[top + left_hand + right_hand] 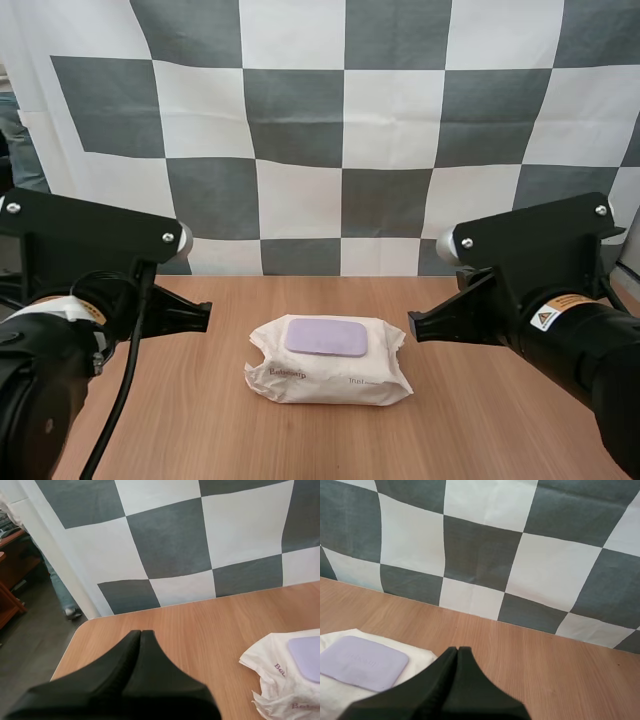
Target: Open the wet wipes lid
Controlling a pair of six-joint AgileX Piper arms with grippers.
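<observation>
the pack of wet wipes (328,362) lies flat on the wooden table (200,430), white and crinkled, with purple print on its near side. its lilac lid (327,336) sits on top of the pack, flat and closed. the left gripper (205,315) is to the left of the pack, near it but not touching, its tip turned toward the pack. its two black fingers (120,660) lie pressed together as one dark wedge, holding nothing. the right gripper (412,327) is to the right of the pack, also apart from it, and its fingers (442,675) are likewise pressed together on nothing. the pack lies between the two grippers. left of the pack, past the table edge, stands a person's leg (59,590).
</observation>
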